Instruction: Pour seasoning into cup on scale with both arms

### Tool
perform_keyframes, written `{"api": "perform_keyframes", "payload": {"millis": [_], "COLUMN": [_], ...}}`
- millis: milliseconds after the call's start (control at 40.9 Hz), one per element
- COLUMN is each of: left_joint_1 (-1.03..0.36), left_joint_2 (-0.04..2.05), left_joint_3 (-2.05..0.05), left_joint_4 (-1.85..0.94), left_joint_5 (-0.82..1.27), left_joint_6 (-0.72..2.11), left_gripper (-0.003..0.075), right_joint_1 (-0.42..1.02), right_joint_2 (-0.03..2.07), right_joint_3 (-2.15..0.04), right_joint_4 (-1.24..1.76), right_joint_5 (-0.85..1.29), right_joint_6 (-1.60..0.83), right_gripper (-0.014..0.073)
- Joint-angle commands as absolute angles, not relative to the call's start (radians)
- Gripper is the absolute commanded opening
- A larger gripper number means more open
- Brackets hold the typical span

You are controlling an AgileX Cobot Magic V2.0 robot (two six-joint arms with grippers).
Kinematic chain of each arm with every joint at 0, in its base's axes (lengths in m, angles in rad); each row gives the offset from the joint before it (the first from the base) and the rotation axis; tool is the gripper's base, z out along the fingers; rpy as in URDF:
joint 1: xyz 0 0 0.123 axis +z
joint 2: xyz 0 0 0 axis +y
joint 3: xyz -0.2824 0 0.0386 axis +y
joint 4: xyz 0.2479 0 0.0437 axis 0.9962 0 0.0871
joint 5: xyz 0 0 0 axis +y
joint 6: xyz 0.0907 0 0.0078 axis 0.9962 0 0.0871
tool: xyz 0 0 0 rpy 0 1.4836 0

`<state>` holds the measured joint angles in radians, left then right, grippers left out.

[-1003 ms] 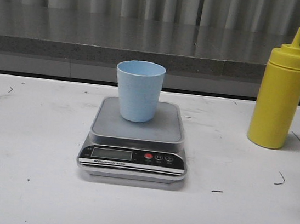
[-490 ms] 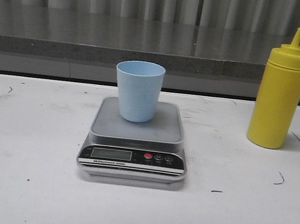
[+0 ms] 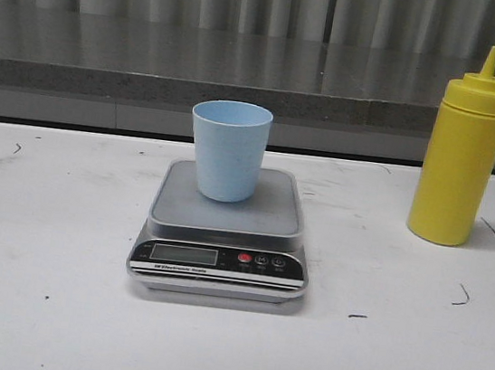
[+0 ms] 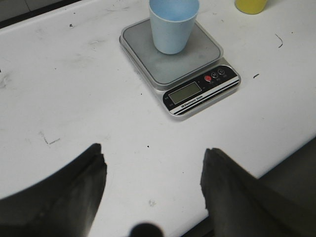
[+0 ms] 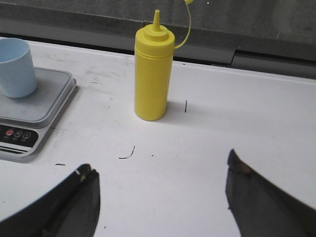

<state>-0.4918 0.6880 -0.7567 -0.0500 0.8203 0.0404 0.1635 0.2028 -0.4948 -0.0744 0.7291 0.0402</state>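
Well beyond the wide-open, empty right pincer (image 5: 160, 197), the seasoning (image 5: 153, 74) stands upright

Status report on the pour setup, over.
Left gripper and right gripper open, empty. Yellow seasoning bottle upright on table, untouched. Blue cup on scale. Nothing between bottle and cup.
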Motion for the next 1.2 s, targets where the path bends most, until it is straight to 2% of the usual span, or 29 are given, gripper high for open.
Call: {"api": "perform_keyframes", "payload": {"millis": [0, 1101, 1175], "left_joint_1": [-0.498, -0.498, -0.498], "left_joint_2": [0.687, 0.687, 0.687], "left_joint_3": [-0.78, -0.78, -0.78], "left_joint_4": [-0.061, -0.061, -0.061], "left_joint_5": [0.75, 0.75, 0.75], "left_joint_6": [0.037, 0.037, 0.037], "left_gripper": [0.042, 0.0419, 0.0379], "right_joint_1": [0.163, 0.163, 0.163], "right_joint_2": [0.212, 0.211, 0.211], "right_joint_3": [-0.526, -0.526, -0.526], "right_joint_4": [-0.087, -0.086, -0.086], "right_joint_5": [0.663, 0.667, 0.67], "right_joint_6": [0.03, 0.03, 0.03], "right_gripper": [0.0547, 0.0547, 0.0541]}}
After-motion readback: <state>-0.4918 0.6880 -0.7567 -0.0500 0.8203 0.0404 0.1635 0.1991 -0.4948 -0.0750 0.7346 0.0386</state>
